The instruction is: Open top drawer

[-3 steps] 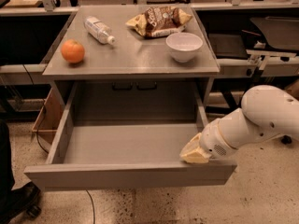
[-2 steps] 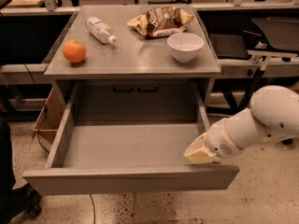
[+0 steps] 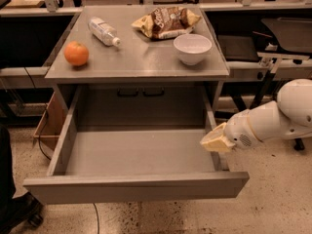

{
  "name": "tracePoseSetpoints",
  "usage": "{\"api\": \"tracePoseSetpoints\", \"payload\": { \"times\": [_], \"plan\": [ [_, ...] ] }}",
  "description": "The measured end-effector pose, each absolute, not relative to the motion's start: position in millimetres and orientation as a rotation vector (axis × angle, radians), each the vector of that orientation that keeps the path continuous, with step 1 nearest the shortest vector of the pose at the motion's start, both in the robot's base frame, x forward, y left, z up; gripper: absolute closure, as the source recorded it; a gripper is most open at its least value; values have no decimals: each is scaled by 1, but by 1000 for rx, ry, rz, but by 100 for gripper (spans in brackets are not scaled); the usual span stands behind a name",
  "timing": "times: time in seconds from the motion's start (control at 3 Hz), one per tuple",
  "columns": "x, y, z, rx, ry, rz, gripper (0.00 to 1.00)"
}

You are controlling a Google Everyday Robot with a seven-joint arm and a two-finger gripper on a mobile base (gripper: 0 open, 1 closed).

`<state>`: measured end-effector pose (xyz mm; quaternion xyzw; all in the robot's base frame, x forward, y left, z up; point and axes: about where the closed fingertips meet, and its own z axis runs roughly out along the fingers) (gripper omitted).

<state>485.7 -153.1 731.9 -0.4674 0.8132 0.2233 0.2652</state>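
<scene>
The top drawer (image 3: pixel 136 186) is a wide grey metal drawer with a plain flat front. It stands pulled far out of the grey cabinet (image 3: pixel 139 65), and its shallow grey tray holds nothing. My gripper (image 3: pixel 214 141), with pale yellow fingers on a white arm, is at the drawer's right side wall near the front corner. It sits just above the wall, with its fingertips over the tray.
On the cabinet top lie an orange (image 3: pixel 76 53), a plastic bottle (image 3: pixel 103 31) on its side, a chip bag (image 3: pixel 165 21) and a white bowl (image 3: pixel 192 48). A cardboard box (image 3: pixel 48 123) stands on the floor at left. Benches run behind and to the right.
The drawer has slid a little farther out toward the camera. My gripper and arm have shifted right and slightly up, off the drawer's front right corner.
</scene>
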Motion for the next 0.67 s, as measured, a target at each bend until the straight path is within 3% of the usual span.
{"api": "tracePoseSetpoints", "payload": {
  "times": [0.67],
  "plan": [
    [506, -169, 757, -1238, 2158, 546, 100]
  ]
}}
